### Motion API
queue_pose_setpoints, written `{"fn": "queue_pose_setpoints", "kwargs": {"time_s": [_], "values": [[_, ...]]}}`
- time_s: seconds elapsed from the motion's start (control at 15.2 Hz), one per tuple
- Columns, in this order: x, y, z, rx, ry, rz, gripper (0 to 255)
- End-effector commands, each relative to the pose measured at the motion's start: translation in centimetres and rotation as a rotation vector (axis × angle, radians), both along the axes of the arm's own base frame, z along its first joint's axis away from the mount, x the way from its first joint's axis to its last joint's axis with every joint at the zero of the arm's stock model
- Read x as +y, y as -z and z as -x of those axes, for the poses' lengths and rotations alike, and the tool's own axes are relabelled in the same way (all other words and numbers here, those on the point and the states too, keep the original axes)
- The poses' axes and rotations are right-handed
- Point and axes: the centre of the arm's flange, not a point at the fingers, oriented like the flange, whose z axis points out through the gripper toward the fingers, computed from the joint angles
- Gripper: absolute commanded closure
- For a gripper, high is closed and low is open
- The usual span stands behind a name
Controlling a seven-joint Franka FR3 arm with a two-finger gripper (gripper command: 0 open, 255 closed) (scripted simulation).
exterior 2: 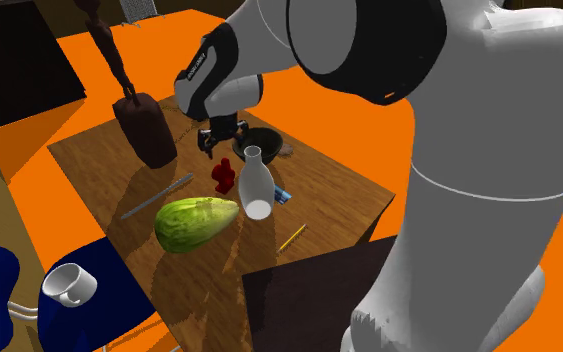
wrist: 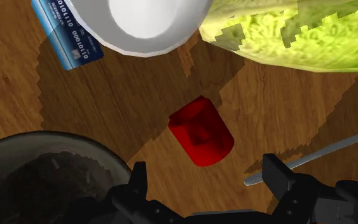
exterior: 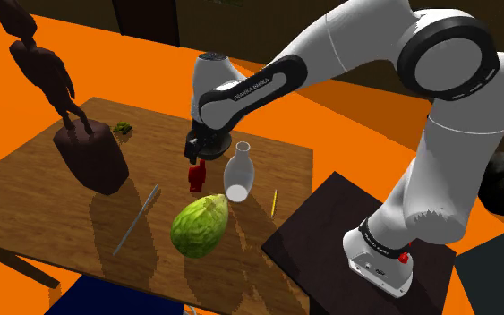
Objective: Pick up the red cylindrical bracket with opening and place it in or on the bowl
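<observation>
arm [exterior: 245,89]: "FRANKA EMIKA"; blue card [wrist: 66,35]: white rows of 0s and 1s

Wooden bench [exterior: 26,192] on orange floor [exterior: 151,63]. Upper left of shoulder view: dark carved figure [exterior: 84,148] on a block, small green item [exterior: 123,129] just beside. Centre: white narrow-necked vase [exterior: 238,170], green gourd [exterior: 200,225] below it, thin grey rod [exterior: 138,217] to the left, yellow pencil [exterior: 274,202] to the right. Blue card [wrist: 66,35] by the vase. Lower left of second exterior view: white mug [exterior 2: 69,284] on blue seat [exterior 2: 119,280].
</observation>
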Motion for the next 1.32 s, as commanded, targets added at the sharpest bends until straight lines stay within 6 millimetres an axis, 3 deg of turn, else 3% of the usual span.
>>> {"fn": "queue_pose_setpoints", "kwargs": {"time_s": [0.0, 0.13, 0.59, 1.12, 1.19, 1.25], "values": [[1.4, 2.0, -1.4, 0.007, -0.02, 0.002, 0], [2.6, 3.5, -2.2, 0.012, -0.035, 0.003, 0], [3.0, 7.2, -2.3, 0.012, -0.035, 0.003, 0], [3.0, 7.5, -2.3, 0.012, -0.035, 0.003, 0], [3.0, 7.5, -2.3, 0.012, -0.035, 0.003, 255], [3.0, 7.5, -2.3, 0.012, -0.035, 0.003, 255]]}}
